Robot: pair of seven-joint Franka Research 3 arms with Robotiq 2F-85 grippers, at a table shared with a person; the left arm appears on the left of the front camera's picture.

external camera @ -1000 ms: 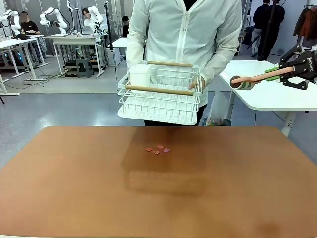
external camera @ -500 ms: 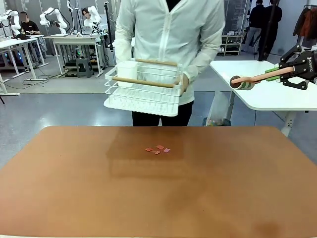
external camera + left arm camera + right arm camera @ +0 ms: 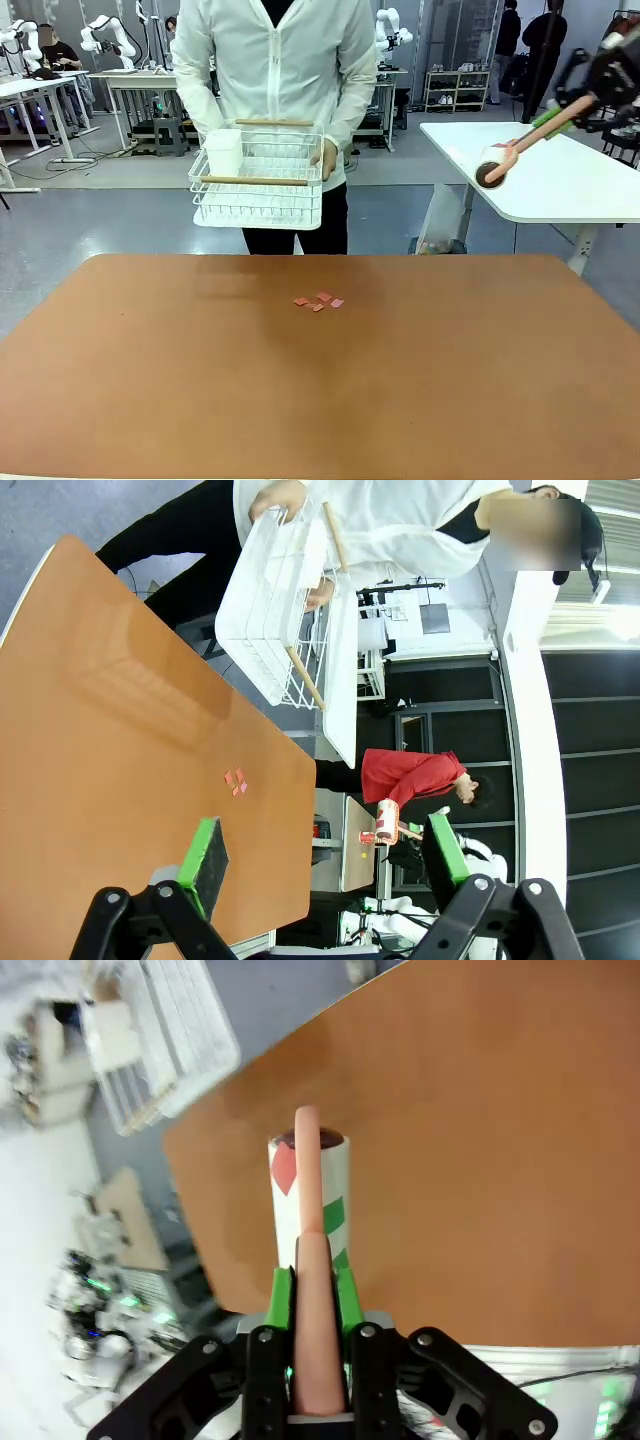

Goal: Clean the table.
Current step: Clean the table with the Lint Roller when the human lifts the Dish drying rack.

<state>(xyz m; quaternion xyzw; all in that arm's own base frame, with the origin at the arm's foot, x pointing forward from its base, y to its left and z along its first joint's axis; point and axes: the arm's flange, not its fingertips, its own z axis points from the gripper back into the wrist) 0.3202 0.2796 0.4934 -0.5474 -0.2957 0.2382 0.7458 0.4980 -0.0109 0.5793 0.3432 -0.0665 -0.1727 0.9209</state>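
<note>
The reddish-brown table (image 3: 200, 380) carries a small cluster of red paper scraps (image 3: 318, 301) near its far middle. My right gripper (image 3: 560, 108) hangs high at the right, off the table, shut on the pink handle of a lint roller (image 3: 490, 172) whose head tilts down to the left. In the right wrist view the right gripper (image 3: 310, 1300) clamps that handle, and the roller's drum (image 3: 310, 1195) is white with red and green marks. My left gripper (image 3: 325, 855) stands open above the table (image 3: 100, 780), with nothing between its green pads; the scraps (image 3: 236, 781) lie beyond it.
A person in a white jacket stands at the far edge holding a white wire dish rack (image 3: 258, 180) clear of the table. A white-topped side table (image 3: 560, 190) stands at the right, under the roller. Benches with other arms sit far back.
The person has carried the dish rack to the left and back from the table edge. My right arm has risen and swung, so the roller now tilts downward.
</note>
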